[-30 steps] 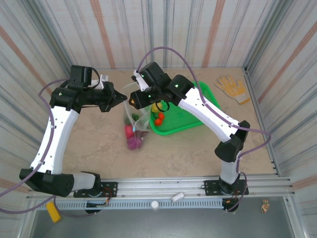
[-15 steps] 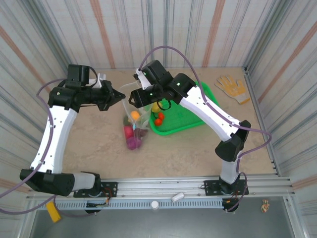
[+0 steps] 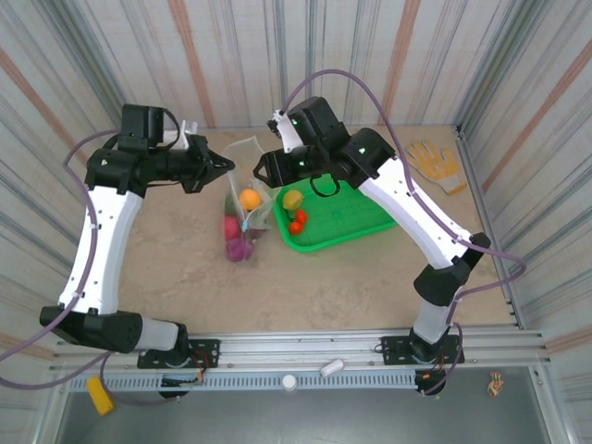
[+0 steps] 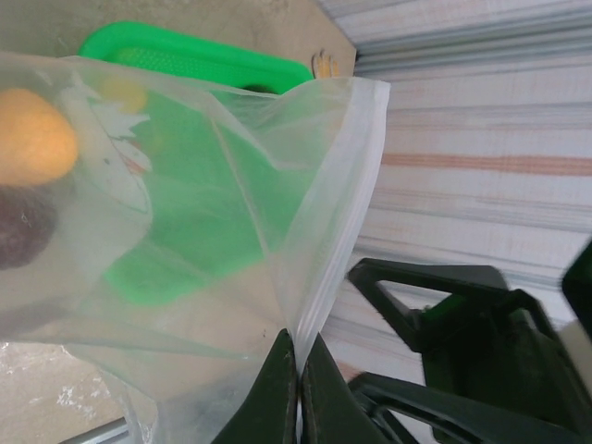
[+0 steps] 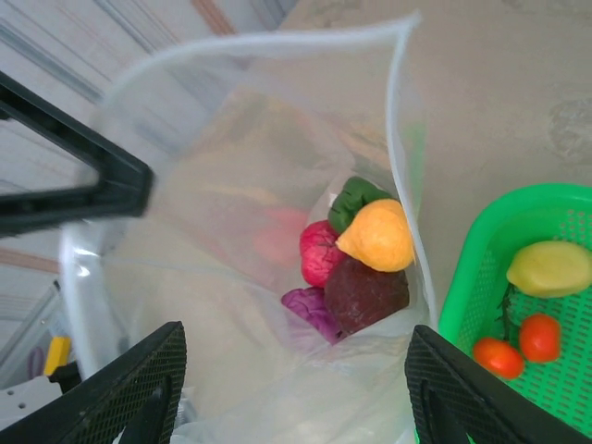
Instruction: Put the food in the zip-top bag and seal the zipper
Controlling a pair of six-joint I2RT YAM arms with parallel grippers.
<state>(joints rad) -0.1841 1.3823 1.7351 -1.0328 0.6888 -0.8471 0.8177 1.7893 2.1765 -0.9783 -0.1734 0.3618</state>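
The left tool (image 3: 222, 167) (image 4: 296, 388) is clamped shut on the zipper (image 4: 347, 185), pinching the rim of the bag (image 3: 242, 202) (image 4: 185, 185) (image 5: 231, 203) and holding its mouth up and open. The right tool (image 3: 264, 172) (image 5: 294, 342) hovers just over that mouth, jaws spread and empty. The bag sits left of the table's (image 3: 351, 277) middle. Inside it lie an orange piece (image 3: 250, 199) (image 5: 377, 236), a maroon piece (image 5: 365, 294), a magenta piece (image 5: 319, 252), a purple piece (image 5: 310, 310) and a green piece (image 5: 356, 199), bunched together. Just right of the bag is the tray (image 3: 361, 217) (image 5: 462, 296), with a yellow piece (image 3: 292, 199) (image 5: 550, 268) and two tomatoes (image 3: 296, 222) (image 5: 499, 356) in it. A glove (image 3: 433, 165) lies at the far right corner.
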